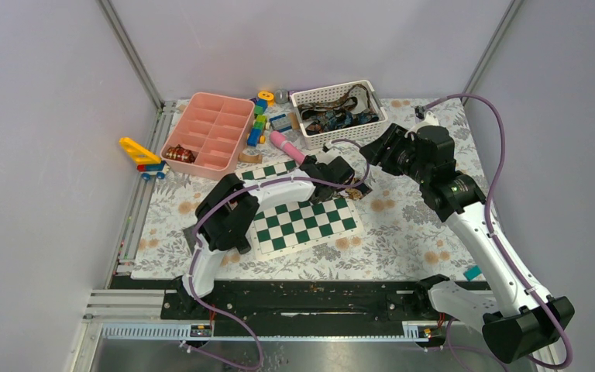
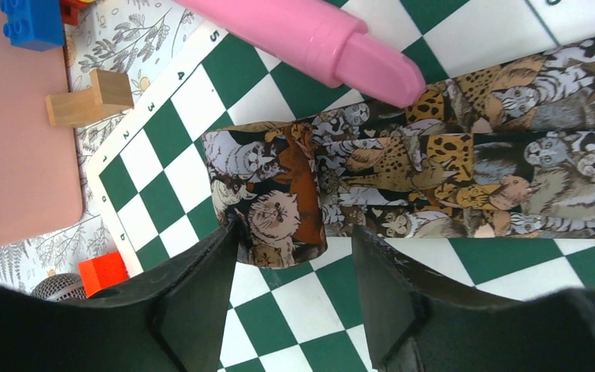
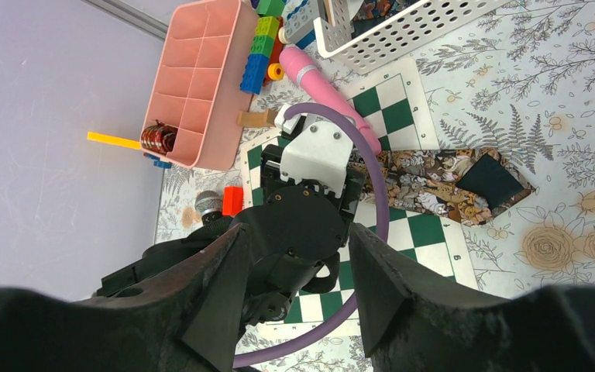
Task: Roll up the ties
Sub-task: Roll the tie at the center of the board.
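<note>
Cat-print tie (image 2: 465, 167) partly rolled on the chessboard (image 2: 155, 163)
Left gripper (image 2: 294, 287) open astride its coil (image 2: 267, 194), right gripper (image 3: 294, 287) open and empty nearby; next, likely pinch the coil and roll it onward

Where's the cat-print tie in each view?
Top external: only a small brown bit of the cat-print tie shows, right of centre, at the middle of the chess mat's right edge.
Left wrist: centre to right edge, rolled end at centre.
Right wrist: right of centre, lying flat, pointed tip to the right.
Shared landmark: pink lipstick-shaped toy, one end near the tie.
</note>
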Controlling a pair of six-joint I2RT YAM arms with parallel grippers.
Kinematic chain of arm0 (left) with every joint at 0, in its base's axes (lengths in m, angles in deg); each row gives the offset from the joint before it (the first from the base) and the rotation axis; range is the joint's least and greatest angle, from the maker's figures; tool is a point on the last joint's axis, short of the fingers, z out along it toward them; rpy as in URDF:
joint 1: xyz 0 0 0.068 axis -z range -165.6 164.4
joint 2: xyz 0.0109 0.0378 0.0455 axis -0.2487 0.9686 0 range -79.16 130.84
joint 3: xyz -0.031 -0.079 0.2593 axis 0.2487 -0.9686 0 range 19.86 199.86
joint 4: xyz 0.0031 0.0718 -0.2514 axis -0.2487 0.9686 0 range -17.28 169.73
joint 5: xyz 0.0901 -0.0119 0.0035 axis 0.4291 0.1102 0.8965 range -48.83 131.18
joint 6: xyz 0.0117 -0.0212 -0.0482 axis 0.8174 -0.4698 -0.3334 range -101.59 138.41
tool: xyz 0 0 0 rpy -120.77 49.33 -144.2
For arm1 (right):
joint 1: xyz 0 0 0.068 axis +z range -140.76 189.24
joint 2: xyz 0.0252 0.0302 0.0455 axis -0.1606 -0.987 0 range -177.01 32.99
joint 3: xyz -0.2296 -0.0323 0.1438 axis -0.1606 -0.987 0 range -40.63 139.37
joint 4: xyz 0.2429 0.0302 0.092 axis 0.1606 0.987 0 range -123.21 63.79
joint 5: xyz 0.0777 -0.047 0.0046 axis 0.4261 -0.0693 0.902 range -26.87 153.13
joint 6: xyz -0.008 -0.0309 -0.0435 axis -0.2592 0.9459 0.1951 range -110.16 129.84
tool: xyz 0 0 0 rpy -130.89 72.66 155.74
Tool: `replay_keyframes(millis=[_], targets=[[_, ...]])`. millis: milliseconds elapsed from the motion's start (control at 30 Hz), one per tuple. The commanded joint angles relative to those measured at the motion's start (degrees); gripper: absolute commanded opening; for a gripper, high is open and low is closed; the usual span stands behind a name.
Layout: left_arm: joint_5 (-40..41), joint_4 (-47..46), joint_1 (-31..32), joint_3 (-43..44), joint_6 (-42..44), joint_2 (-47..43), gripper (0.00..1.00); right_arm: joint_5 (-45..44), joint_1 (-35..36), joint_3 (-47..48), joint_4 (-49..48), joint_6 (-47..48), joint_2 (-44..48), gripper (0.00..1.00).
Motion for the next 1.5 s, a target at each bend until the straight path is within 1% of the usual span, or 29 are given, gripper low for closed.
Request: replay_keyframes(millis=[0,400,600,833,1200,1467], targets=[[-3.1,-0.6,0.3,2.8,-0.8,0.5,0.57,0.2,-0.5,0.4,-0.3,0.0,0.8,0.57],[-7.2,-0.8,0.3,3.6,-2.4,0.1,0.59,0.2,-0.5,0.1,-0.3,-0.1,0.6,0.57],[-11.1,-3.6,0.3,1.9,-3.3,-1.4,0.61,0.6,-0.5,0.3,-0.3,-0.4,0.3,0.57],[-14.1,-4.8,0.3,1.8,-3.6,-1.3,0.61,0.8,-0.5,0.3,-0.1,-0.2,0.7,0.57],[-15.3,-5.4,-0.6,0.3,-4.0,-1.2,0.61,0.8,-0.5,0.5,0.3,-0.2,0.9,0.58],[-12.8,-5.6,-0.6,-0.6,-3.2,-4.3,0.61,0.6,-0.5,1.4,0.4,-0.2,0.6,0.57]])
